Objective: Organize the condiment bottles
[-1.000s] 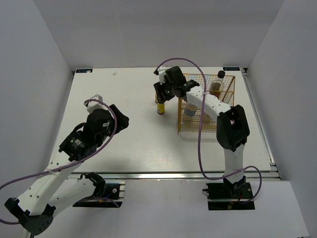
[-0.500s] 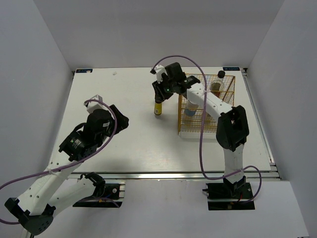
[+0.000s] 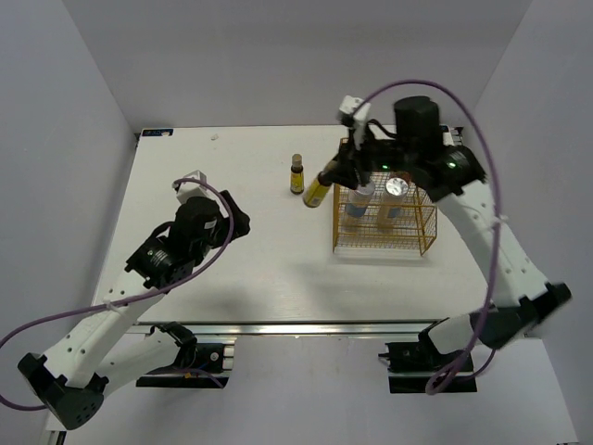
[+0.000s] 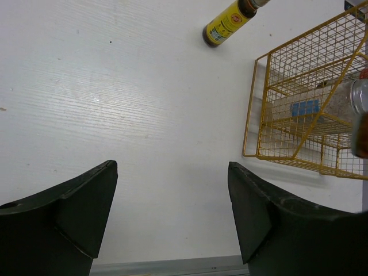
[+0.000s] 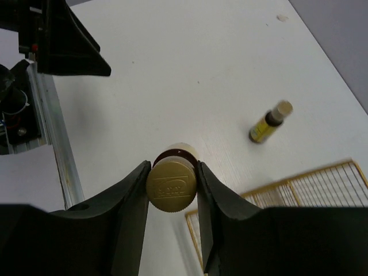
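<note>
My right gripper (image 3: 331, 178) is shut on a tiny brown yellow-labelled bottle (image 3: 318, 191) and holds it tilted in the air by the left side of the yellow wire basket (image 3: 382, 251). In the right wrist view the fingers clamp its gold cap (image 5: 171, 185). A second tiny bottle (image 3: 296, 174) stands on the table to the left; it also shows in the right wrist view (image 5: 268, 123) and the left wrist view (image 4: 226, 24). Two white blue-labelled cylinders (image 3: 356, 200) (image 3: 397, 191) stand in the basket. The dark-sauce bottle is hidden. My left gripper (image 3: 232, 222) is open and empty.
The basket (image 4: 256, 109) stands at the right of the table, with one blue-labelled cylinder (image 4: 305, 108) seen through its wires. The right arm reaches over the basket's back half. The table's near metal rail (image 3: 324, 326) runs along the front.
The right gripper has lifted the tiny bottle off the table and carried it right, to the basket's left side. The second tiny bottle is now in view. The left arm shifted slightly forward.
</note>
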You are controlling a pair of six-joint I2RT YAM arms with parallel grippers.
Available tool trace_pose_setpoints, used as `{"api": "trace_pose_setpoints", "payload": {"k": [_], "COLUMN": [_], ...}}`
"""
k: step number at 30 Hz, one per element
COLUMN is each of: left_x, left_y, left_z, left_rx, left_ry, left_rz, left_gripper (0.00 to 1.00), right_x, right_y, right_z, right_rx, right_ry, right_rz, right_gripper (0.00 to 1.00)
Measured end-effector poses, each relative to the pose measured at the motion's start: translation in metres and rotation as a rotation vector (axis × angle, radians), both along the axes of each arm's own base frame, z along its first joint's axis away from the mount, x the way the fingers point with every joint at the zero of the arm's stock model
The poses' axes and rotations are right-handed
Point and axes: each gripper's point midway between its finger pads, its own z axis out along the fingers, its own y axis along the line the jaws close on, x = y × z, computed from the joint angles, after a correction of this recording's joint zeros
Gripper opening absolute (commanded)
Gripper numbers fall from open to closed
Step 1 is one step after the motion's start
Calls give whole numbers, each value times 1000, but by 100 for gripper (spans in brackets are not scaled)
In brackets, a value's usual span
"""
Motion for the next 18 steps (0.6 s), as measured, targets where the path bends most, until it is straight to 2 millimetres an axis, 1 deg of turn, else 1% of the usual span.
{"api": "trace_pose_setpoints", "payload": {"k": [2, 4, 5, 7, 10, 14, 18], "left_x": [5, 9, 12, 16, 22, 27, 30], "left_y": [-5, -10, -13, -19, -27, -35, -41], "left_z": [-3, -5, -6, -8, -12, -23, -28], "left_rx": [16, 23, 26, 32, 43, 74, 93], "left_ry": [3, 2, 0, 0, 2, 22, 35], "left_rz": [-17, -36, -46, -66, -97, -138, -171], "left_gripper": [88, 88, 88, 88, 88, 88, 88], "right_x": [-11, -18, -21, -30, -36, -25, -11], "right_y": [-30, -55, -66, -84, -107, -143, -169], "right_z": [6, 2, -3, -19, -45, -73, -86], "right_rx": [6, -3, -13, -48, -103, -177, -217], "right_ry": [-14, -9, -8, 17, 59, 95, 109], "right_rz": [-48, -107, -139, -193, -275, -433, -551], "right_gripper": [0, 0, 0, 0, 0, 0, 0]}}
